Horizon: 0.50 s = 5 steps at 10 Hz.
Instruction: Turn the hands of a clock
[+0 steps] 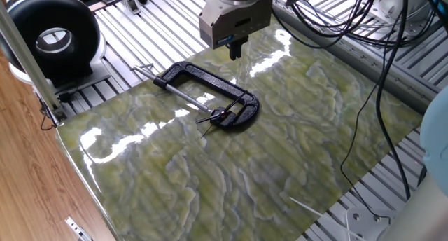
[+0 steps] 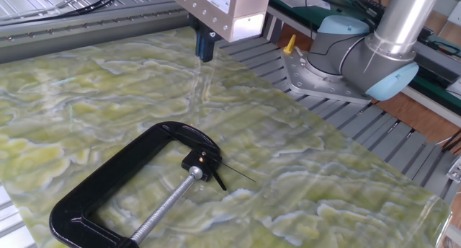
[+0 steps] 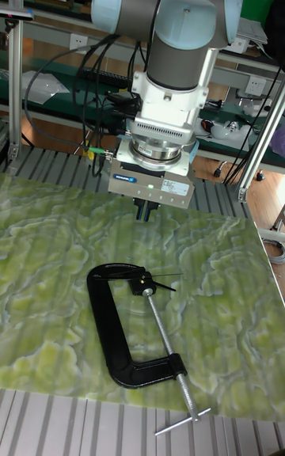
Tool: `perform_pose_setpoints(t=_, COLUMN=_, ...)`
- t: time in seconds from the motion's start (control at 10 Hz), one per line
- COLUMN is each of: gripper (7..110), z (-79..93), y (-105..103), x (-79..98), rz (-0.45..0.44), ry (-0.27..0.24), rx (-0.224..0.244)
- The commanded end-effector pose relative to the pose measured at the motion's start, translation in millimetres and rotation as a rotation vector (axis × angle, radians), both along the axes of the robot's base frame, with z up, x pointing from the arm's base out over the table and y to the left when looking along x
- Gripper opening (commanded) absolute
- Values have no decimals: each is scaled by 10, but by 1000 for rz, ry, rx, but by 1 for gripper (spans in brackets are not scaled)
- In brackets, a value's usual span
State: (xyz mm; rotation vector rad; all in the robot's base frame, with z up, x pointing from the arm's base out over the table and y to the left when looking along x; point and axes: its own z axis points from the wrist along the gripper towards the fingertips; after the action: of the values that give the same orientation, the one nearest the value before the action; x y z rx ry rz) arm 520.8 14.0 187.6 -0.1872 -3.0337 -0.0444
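Note:
The clock [image 1: 221, 115] is a small black hub held in the jaw of a black C-clamp [image 1: 203, 77] that lies on the green marbled slab [image 1: 280, 143]. Its thin black hands [image 1: 207, 120] stick out from the hub over the slab. The other fixed view shows the clock [image 2: 201, 161], its hands [image 2: 234, 173] and the C-clamp [image 2: 108, 183]. My gripper [image 1: 236, 49] hangs above the slab's far edge, beyond the clamp and apart from it, fingers together with nothing between them. It also shows from the other side as the gripper [image 2: 206, 50] and from the front as the gripper [image 3: 143, 210], above the clock [image 3: 145, 288].
A big black ring with a grey centre [image 1: 52, 36] stands at the far left off the slab. Black cables [image 1: 381, 66] hang at the right. The arm's base [image 2: 360, 57] sits beside the slab. A thin white stick [image 1: 308, 204] lies near the front right edge.

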Motion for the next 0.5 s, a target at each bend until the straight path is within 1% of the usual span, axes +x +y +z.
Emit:
perform_pose_setpoints(t=0.0, gripper=7, z=18, y=51, x=-33, rz=35, ry=12, rx=26)
perform_pose_setpoints(t=0.1, gripper=7, z=11, y=9, x=20, rz=49, ry=-10, rx=10)
perform_pose_setpoints(t=0.2, gripper=7, z=9, y=28, x=58, rz=47, ry=-25, rx=17)
perform_pose_setpoints(t=0.3, gripper=7, z=10, y=120, x=127, rz=42, ry=-54, rx=53)
perform_pose_setpoints(t=0.4, gripper=7, z=12, y=170, x=226, rz=44, ry=-94, rx=72)
